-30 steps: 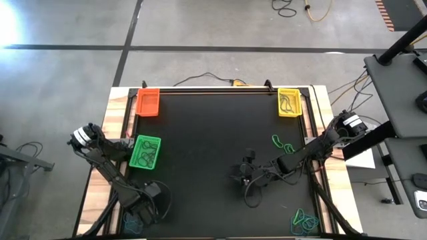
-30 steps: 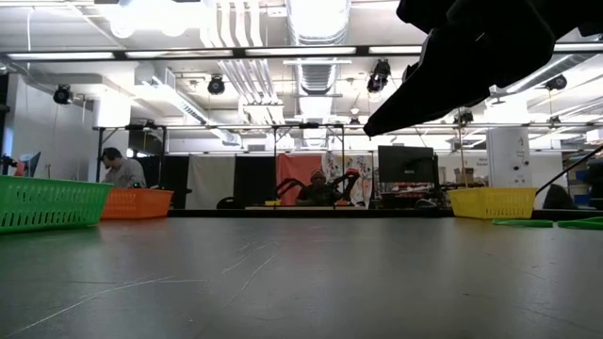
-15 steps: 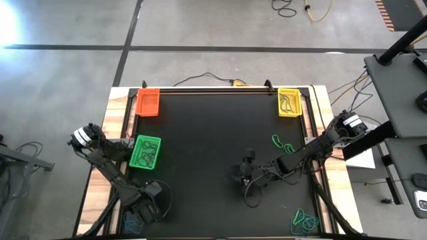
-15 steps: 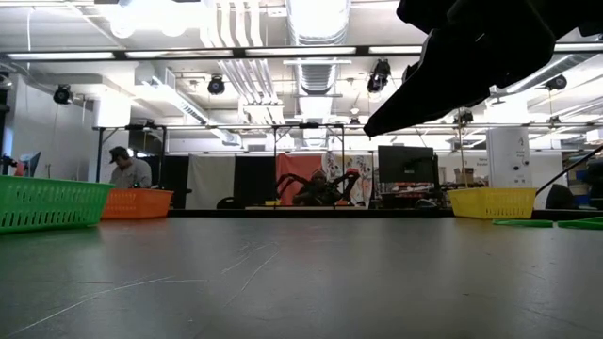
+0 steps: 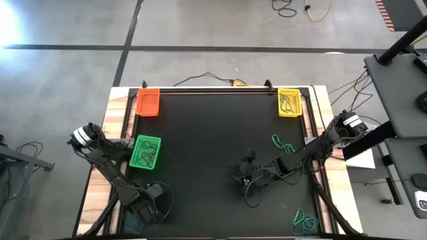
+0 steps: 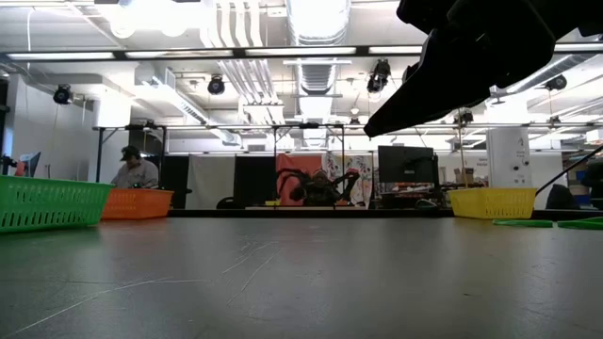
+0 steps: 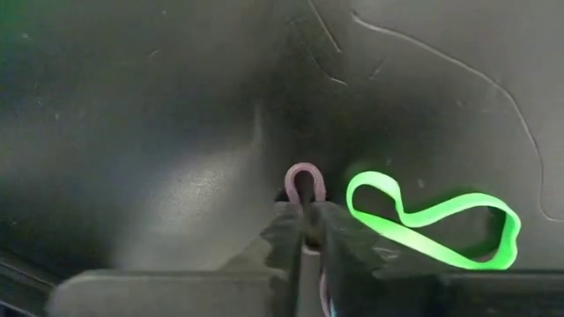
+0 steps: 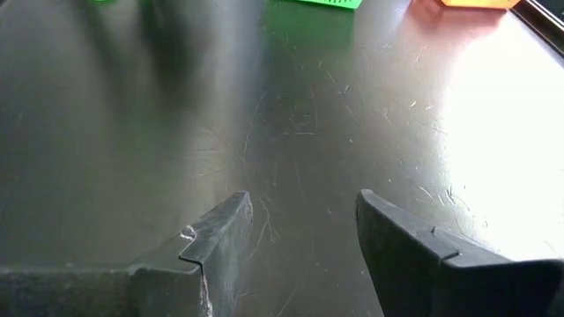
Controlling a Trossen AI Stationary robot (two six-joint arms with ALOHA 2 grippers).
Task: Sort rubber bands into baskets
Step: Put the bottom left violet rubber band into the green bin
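Since the earlier frames, only a person [image 6: 138,172] beyond the desk [image 5: 220,133] has shifted; both arms hold position. Desk: broad bare centre, open room between the baskets. Orange basket [image 5: 148,102] at far left corner, yellow basket [image 5: 289,103] at far right corner, green basket [image 5: 145,151] at left edge. Right end effector [image 5: 247,175] hovers mid-desk, fingers spread, holding nothing. Left end effector [image 5: 148,208] at near left corner, closed on a purplish band [image 7: 305,179] seen only in its wrist view, loop pointing away from the fingers. Bright green band [image 7: 432,223] lies just beside it, long axis crosswise. More rubber bands [image 5: 304,220] at near right corner.
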